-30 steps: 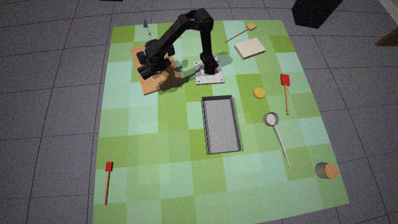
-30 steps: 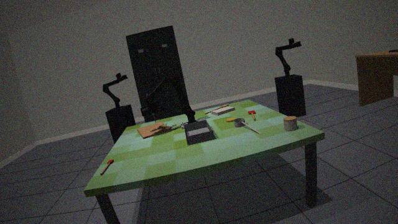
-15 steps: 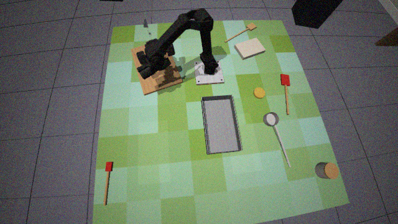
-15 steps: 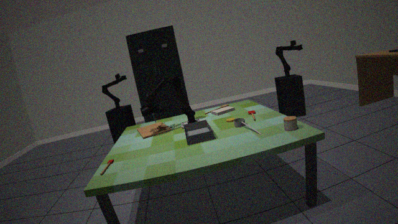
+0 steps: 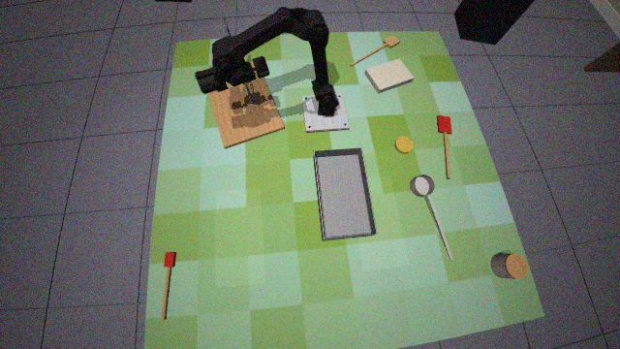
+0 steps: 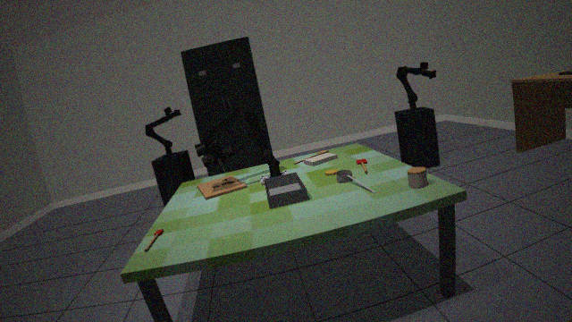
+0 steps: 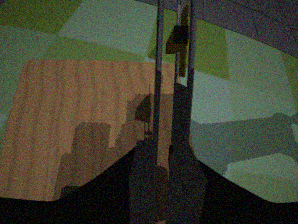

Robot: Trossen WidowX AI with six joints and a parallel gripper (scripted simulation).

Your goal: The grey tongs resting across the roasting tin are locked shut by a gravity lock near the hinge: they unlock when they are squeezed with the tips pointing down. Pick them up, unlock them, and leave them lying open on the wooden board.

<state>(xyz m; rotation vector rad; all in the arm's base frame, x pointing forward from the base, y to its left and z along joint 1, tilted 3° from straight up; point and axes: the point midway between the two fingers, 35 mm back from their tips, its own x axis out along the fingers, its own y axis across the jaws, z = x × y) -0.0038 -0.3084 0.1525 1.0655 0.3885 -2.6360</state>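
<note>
tongs point(image 7: 174, 63): grey ones, I'm gripping them right now; in the wrist view the two thin arms are running close together, up and away from my pincer, out over the edge of the board and the mat.
my pincer point(image 7: 160, 183): pinching the tongs, fingers pressed in on them, not fully together.
wooden board point(image 5: 246, 111): lying at the back-left of the mat, and I'm hanging over its far end, casting a dark shadow on it. Can't really tell from the top view whether the tong tips are touching the wood.
my arm point(image 5: 295, 29): arching up from the white base plate point(image 5: 325, 113) and reaching left to the board.
roasting tin point(image 5: 344, 194): sitting mid-mat, in front of the base plate, well apart from the board, with nothing lying across it.
checkered mat point(image 5: 271, 291): green and pale squares, covering the table.
other stuff: red spatula point(image 5: 445, 141) and yellow disc point(image 5: 404, 144) lying right of the tin, ladle point(image 5: 428, 206) near them, second red spatula point(image 5: 168, 283) front-left.
</note>
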